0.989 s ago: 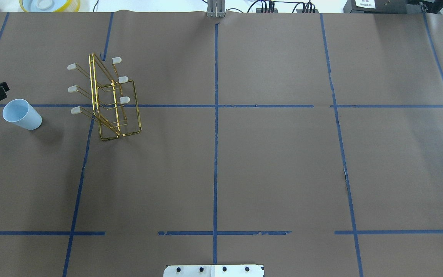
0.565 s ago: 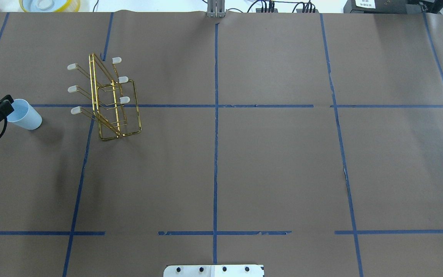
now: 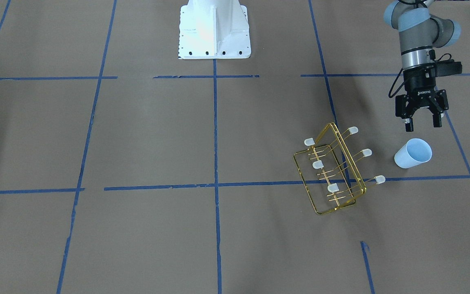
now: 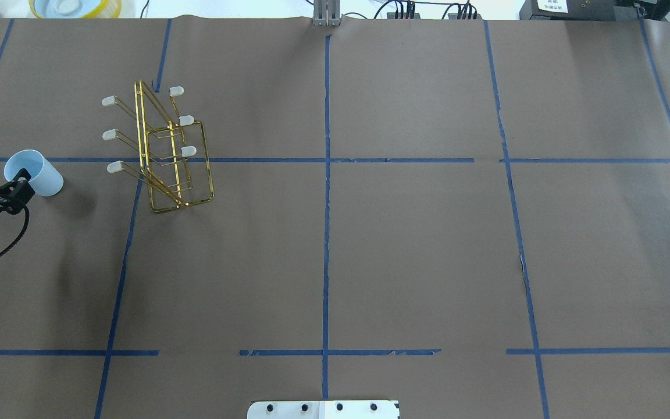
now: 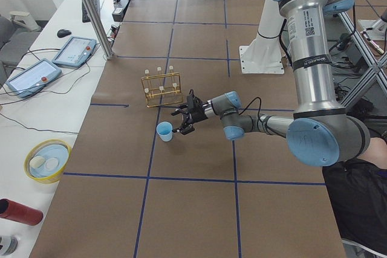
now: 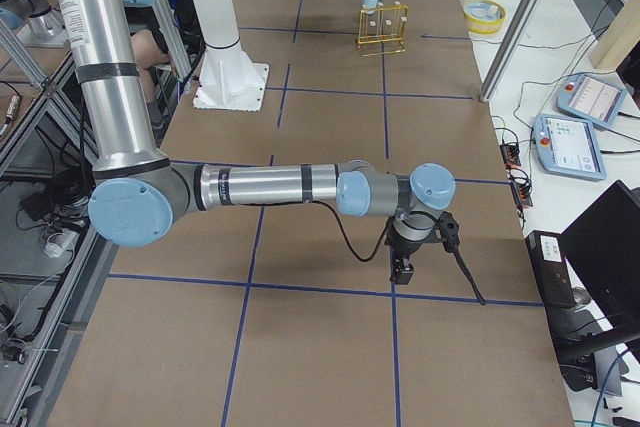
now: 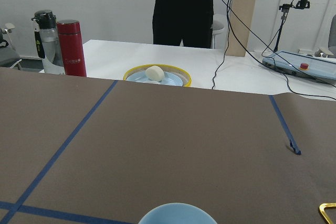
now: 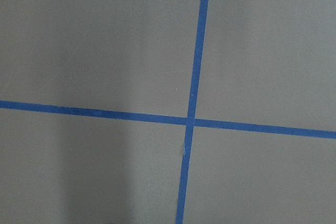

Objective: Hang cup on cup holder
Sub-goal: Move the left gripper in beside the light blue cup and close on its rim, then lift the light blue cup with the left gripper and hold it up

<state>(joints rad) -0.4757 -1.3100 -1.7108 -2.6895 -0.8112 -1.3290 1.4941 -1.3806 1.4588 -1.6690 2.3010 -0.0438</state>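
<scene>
Brown paper with a blue tape grid covers the table. Cup (image 3: 413, 153) stands upright, mouth up, at the right of the front-facing view, just right of the cup holder (image 3: 338, 170) and apart from it. Left gripper (image 3: 422, 123) hangs just above the cup in that picture, jaws spread, holding nothing. Right gripper (image 6: 403, 269) shows only in the right side view, open and holding nothing.

Hazards: a descending finger may clip the rim and tip the light cup. The capped prongs facing the cup may snag it in transfer.

Yellow-rimmed bowl (image 7: 157, 75) and red flask (image 7: 71, 40) sit beyond the paper and obstruct nothing.
</scene>
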